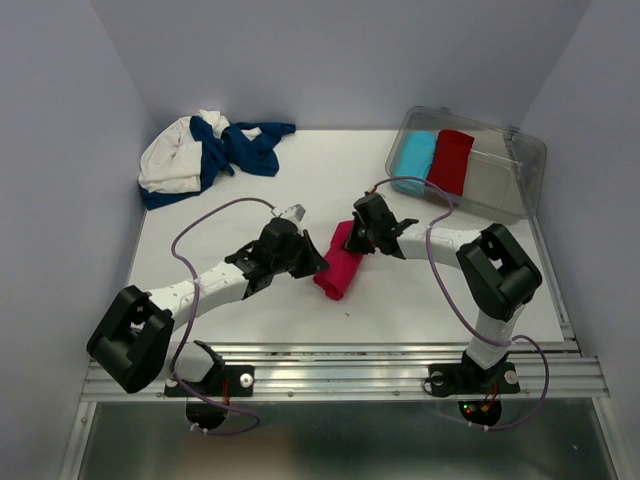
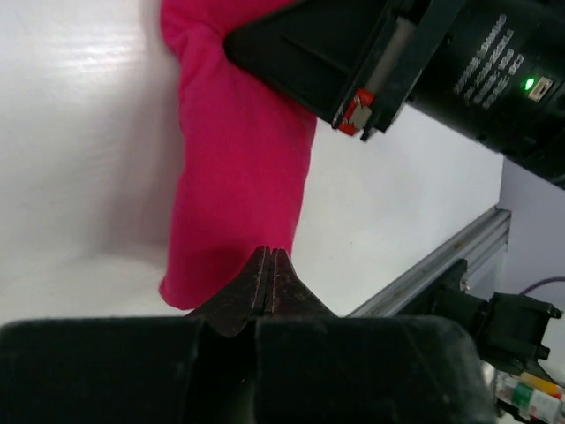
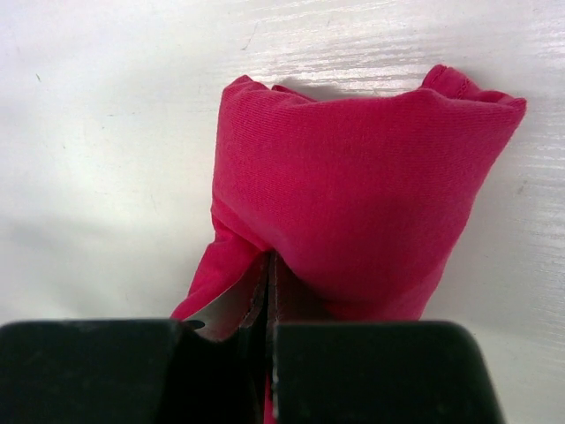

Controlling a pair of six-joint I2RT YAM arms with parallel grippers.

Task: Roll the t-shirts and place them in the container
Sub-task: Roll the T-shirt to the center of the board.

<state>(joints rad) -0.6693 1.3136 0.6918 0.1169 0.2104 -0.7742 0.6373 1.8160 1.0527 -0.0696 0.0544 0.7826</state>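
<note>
The bright pink-red t-shirt (image 1: 338,264) lies rolled into a short bundle at the table's middle. My left gripper (image 1: 308,260) is shut at the roll's left side. In the left wrist view its closed tips (image 2: 267,254) hover above the near end of the pink roll (image 2: 238,159), with no cloth showing between them. My right gripper (image 1: 354,238) is shut at the roll's far right end. In the right wrist view its tips (image 3: 270,263) press into a fold low on the pink roll (image 3: 353,194). Navy and cream-white t-shirts (image 1: 215,150) lie crumpled together at the back left.
A clear plastic bin (image 1: 500,175) stands at the back right, holding a light-blue roll (image 1: 414,160) and a darker red roll (image 1: 450,160). Grey walls close in the table on three sides. A metal rail (image 1: 350,365) runs along the near edge.
</note>
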